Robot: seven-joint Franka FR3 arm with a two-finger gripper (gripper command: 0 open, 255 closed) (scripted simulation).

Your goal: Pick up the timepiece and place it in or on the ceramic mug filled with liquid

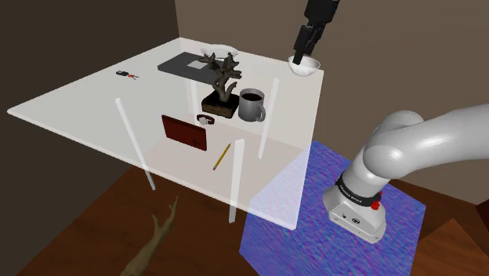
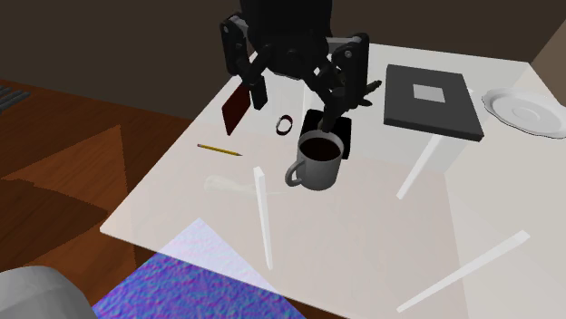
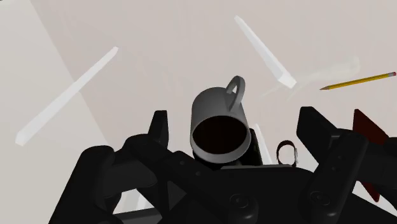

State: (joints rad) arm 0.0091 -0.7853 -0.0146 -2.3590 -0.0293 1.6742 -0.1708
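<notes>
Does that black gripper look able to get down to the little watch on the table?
Probably yes: the open gripper hangs high above, nothing covers the watch, though the potted tree and mug stand close beside it.

On the table the watch lies between mug and notebook, with the pencil near the notebook.

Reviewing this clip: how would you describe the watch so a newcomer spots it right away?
On the pale table, find the grey mug beside the potted tree. Between that pot and the dark red book lies the watch: a small dark band curled into a ring, much smaller than its neighbours.
</notes>
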